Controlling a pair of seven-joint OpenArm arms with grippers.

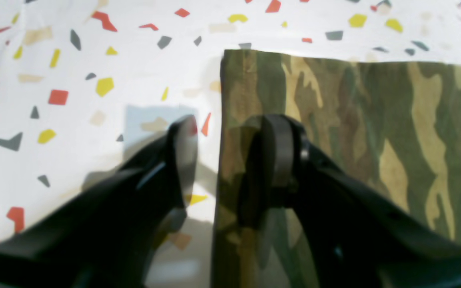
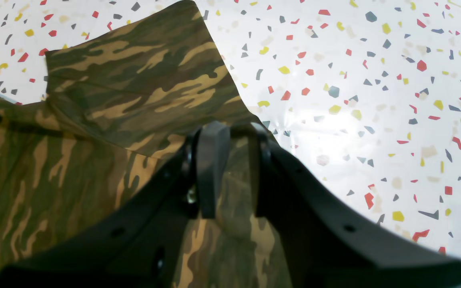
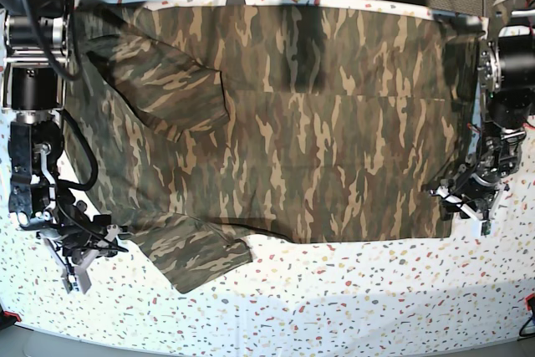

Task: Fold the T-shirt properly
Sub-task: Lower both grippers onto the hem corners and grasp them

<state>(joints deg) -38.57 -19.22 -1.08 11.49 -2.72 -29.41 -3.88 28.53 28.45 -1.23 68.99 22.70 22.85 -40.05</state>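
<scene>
At the near edge of the T-shirt (image 3: 334, 123), found both tools at work. Saw the right tool (image 2: 234, 132) by the shirt's near sleeve (image 3: 196, 252), jaws partly closed above the camouflage cloth with nothing pinched between them. Saw the left tool (image 1: 230, 124) at the shirt's near hem corner, jaws wide apart and gripping nothing, one finger over the cloth and the other over the bare speckled table (image 3: 334, 315) just beside the hem. Beyond the tools, noted the shirt spread broad across the table, the far sleeve already turned in over the body, the far edge up against the table's back rim.

Judged the risks as follows: could close the left tool on air or on a single layer, being astride the hem; could take too thin a pinch on the right side and lose it mid-lift; could drag the whole shirt askew with uneven pulls and wrinkle the fold.
</scene>
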